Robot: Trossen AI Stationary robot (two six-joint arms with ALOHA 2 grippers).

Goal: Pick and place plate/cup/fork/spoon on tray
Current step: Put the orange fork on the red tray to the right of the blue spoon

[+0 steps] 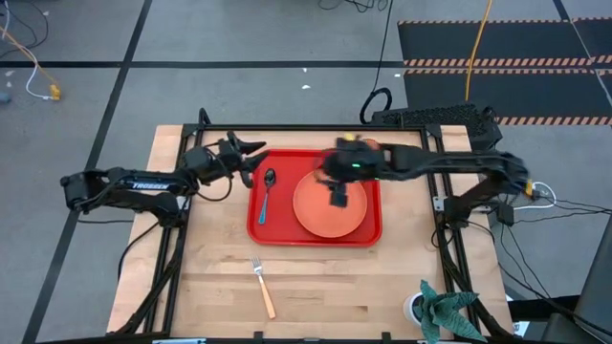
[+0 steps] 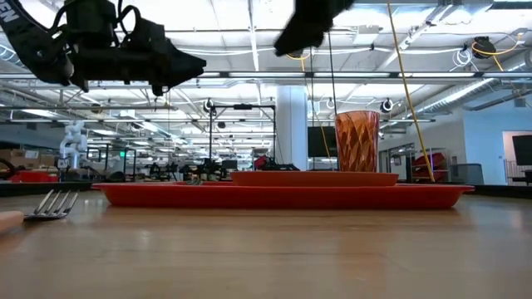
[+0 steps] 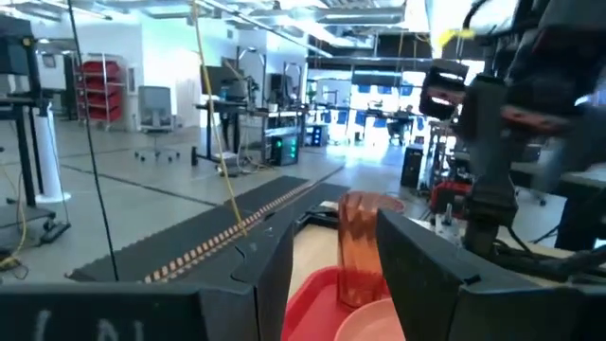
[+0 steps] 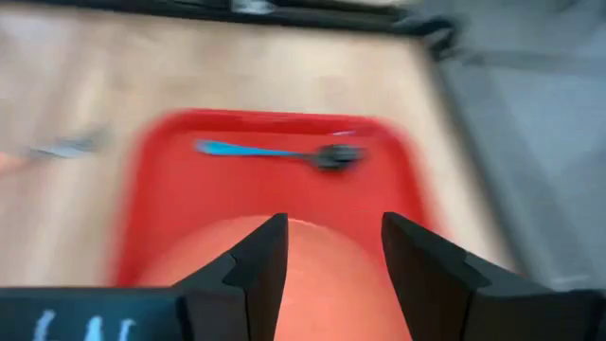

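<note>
The red tray [image 1: 256, 225] sits toward the far edge of the table, midway between the left and right edges. On it lie the orange plate [image 1: 330, 206], the blue-handled spoon [image 1: 266, 194] along the tray's left side, and the amber cup [image 2: 357, 141], standing upright at the tray's far right corner. The fork [image 1: 263, 286] lies on bare wood near the near edge, its tines just off the tray.

The right gripper [image 4: 326, 248] hangs over the plate, fingers parted and empty. The left gripper [image 3: 334, 260] hovers off the tray's far left corner, also spread and empty.

Judged risks:
- Only the fork appears outstanding. It lies flat, so a pinch may slip off the thin handle or skid it across the wood.
- A right arm swinging low could clip the cup and topple it.
- Both arms crowd the tray; simultaneous travel invites contact.
</note>
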